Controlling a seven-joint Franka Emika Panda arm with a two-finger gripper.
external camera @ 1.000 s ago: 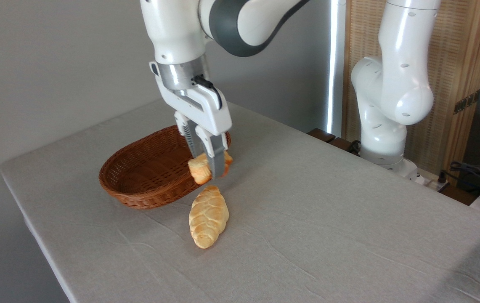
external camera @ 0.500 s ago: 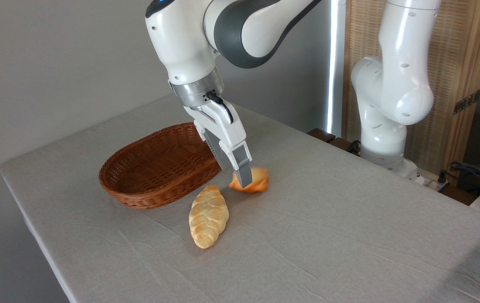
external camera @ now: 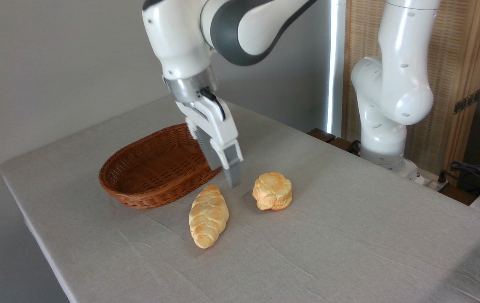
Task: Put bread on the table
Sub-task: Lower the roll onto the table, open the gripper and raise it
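Camera view, fixed, shows your gripper (external camera: 228, 171) holding nothing: it hangs tilted above the table (external camera: 349, 219), its tip over the gap between the basket (external camera: 155, 172) and the bread (external camera: 272, 191). Only one finger shows clearly from this angle, so you cannot tell from the picture how far the jaws stand apart; record the finger spacing as undetermined, and the grasp as empty.

The bread sits on the cloth, scalloped top upward, free of the gripper and to the right of its tip. It rests flat and shows no lean, which suggests a stable seat on its base. It lies near the braided loaf (external camera: 208, 216), apart from it, and well outside the basket rim.

The basket appears empty as far as its interior can be seen; part of the right end is hidden behind the gripper. The braided loaf lies just beside the basket's near rim, on the cloth.

Judgement: the placing step looks complete, since the bread is on the table and unsupported by the arm. What remains, in my assessment, is for you to clear the arm upward without sweeping the finger across either piece. The tip is close to both, so a sideways exit carries the greater risk.
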